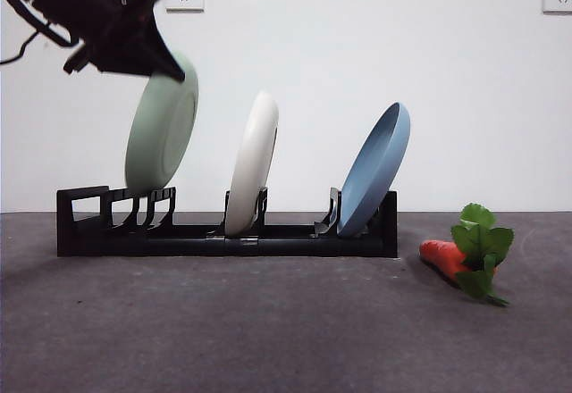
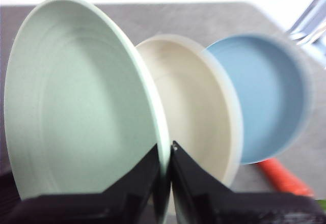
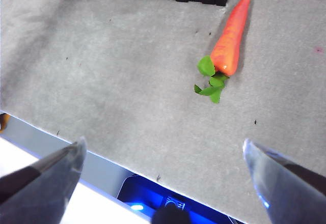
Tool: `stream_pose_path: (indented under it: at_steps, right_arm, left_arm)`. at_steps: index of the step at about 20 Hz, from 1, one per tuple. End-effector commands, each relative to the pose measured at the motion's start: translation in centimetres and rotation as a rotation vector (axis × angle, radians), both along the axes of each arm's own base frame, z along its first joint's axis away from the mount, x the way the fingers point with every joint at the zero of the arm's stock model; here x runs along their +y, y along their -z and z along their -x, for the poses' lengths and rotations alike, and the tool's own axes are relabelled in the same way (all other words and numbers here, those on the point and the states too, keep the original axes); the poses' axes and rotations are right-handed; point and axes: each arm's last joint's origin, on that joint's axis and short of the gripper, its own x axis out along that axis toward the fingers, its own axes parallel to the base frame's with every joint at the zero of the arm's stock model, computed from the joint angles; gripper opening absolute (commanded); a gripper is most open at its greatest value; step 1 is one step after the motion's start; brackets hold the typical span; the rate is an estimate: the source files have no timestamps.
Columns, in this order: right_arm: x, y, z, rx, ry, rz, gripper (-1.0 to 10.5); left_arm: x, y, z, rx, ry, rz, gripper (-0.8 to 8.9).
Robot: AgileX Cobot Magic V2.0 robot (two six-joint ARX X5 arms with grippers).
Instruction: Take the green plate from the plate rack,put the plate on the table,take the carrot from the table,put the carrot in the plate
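left tool clamped on the green plate rim, plate raised a little yet still over the plate rack. not yet on the table. carrot untouched beside rack; right tool wide, waiting.

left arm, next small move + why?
Probably lift straight up. The left hand is shut on the green plate at its upper rim, but the plate's lower edge is still only at the tops of the plate rack dividers, with the cream plate standing alongside.
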Motion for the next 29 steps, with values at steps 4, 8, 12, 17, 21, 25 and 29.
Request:
stream_pose_path:
  at_steps: [4, 8, 12, 17, 21, 25, 29]
  right_arm:
    - [0.0, -0.1, 0.0, -0.004, 0.003, -0.002, 6.6]
    - [0.0, -0.1, 0.0, -0.004, 0.003, -0.002, 6.6]
    - [0.0, -0.1, 0.0, -0.004, 0.003, -0.002, 6.6]
    - [0.0, -0.1, 0.0, -0.004, 0.003, -0.003, 6.6]
    - [0.0, -0.1, -0.1, -0.017, 0.003, -0.004, 6.6]
    - [0.0, -0.2, -0.2, -0.022, 0.004, -0.004, 6.6]
    - [0.0, -0.2, -0.2, -0.022, 0.003, -0.004, 6.6]
  left_arm:
    - [0.0, -5.3, 4.4, -0.138, 0.073, 0.05, -0.08]
    - [-0.1, -9.0, 10.6, -0.285, 0.155, -0.048, -0.08]
    - [-1.2, -9.2, 16.4, -0.323, 0.166, -0.368, -0.07]
    - [-5.2, -6.9, 19.8, -0.255, 0.298, -0.675, -0.06]
    - [-9.8, -4.4, 20.9, -0.249, 0.377, -0.886, -0.06]
    - [-14.4, -0.9, 20.7, -0.204, 0.491, -0.985, -0.06]
    - [-17.2, 4.3, 20.2, -0.146, 0.522, -1.067, -0.06]
